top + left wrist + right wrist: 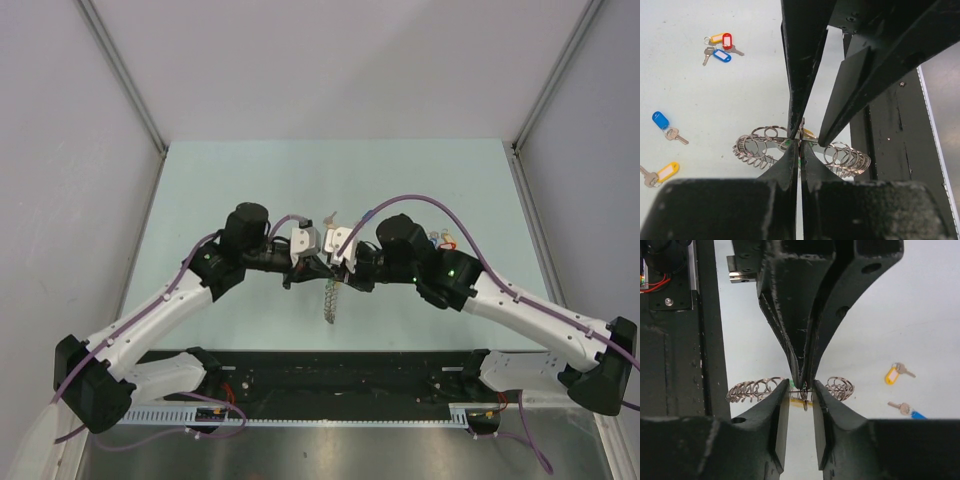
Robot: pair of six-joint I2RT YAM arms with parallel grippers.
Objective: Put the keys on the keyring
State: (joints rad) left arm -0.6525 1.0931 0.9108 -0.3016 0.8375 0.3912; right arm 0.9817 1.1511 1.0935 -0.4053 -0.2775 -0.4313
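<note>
The keyring (331, 298), a wire loop fringed with many small silver rings (754, 146), hangs between both arms above the table. My left gripper (800, 146) is shut on its wire at the top. My right gripper (801, 387) faces it, jaws apart either side of that wire and a small ring, with a yellow tag (805, 401) just below. Loose keys lie on the table: a bunch with yellow, red and blue tags (720, 44), a blue-tagged key (662, 122) and a yellow-tagged key (665, 171). From above, the right arm partly hides the keys (445, 241).
A black rail (320, 375) runs along the near table edge. Grey walls with metal posts (125, 75) close the table at the left, right and back.
</note>
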